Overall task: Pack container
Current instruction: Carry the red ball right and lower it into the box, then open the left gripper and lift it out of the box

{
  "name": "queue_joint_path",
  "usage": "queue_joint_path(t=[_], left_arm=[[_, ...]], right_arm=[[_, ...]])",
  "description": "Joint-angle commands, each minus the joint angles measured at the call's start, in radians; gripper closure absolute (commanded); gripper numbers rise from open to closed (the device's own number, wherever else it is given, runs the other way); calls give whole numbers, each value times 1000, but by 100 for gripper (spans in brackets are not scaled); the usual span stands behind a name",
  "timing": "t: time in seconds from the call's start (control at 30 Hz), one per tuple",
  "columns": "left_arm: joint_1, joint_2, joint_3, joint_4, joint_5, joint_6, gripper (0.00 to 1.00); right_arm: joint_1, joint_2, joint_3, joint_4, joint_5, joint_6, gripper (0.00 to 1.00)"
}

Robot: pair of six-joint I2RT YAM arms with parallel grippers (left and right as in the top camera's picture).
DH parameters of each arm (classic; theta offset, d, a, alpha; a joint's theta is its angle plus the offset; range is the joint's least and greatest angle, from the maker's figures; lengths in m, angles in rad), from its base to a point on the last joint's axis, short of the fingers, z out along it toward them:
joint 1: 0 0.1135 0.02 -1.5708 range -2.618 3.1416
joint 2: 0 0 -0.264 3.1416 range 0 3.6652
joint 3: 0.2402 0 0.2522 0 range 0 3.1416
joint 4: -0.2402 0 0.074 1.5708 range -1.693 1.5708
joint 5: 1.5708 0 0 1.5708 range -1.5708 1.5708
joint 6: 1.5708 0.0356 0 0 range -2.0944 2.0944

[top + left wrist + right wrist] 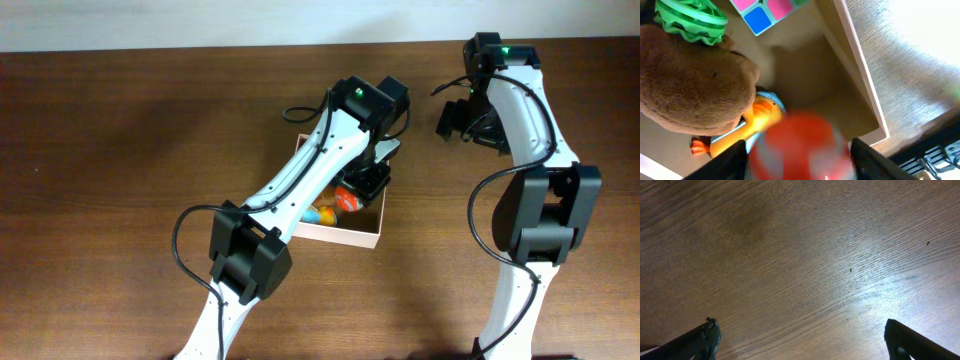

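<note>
We find the container resting on the wooden table near the centre, under the left arm and well apart from the right arm. The left gripper hangs over the right half of the box. In the left wrist view a red round toy, too blurred to identify further, sits between its fingers and nearly fills the gap. We cannot tell whether the jaws are pinching it or have let it go. Already inside the box we note a brown plush, a green ribbed ball, a colour cube and an orange duck-like toy just beside the red piece. The right gripper is spread wide over bare wood with nothing between its fingers. In our judgement the step in hand is depositing the red toy into the free corner. The next move calls for confirming that the toy is free of the fingers, then lifting the left arm straight up, clear of the thin wall and the plush. We see no loose items on the table in the overhead view.
</note>
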Motion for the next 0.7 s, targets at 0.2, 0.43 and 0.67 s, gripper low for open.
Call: queue_joint_path(t=[0.2, 0.43, 0.67], left_arm=[[2, -20, -6, 11, 4, 12, 24], [2, -20, -6, 11, 3, 12, 24], [3, -20, -5, 29, -7, 11, 24]], right_arm=[[3, -3, -2, 0, 5, 8, 1], [3, -3, -2, 0, 5, 8, 1], [3, -3, -2, 0, 5, 8, 1]])
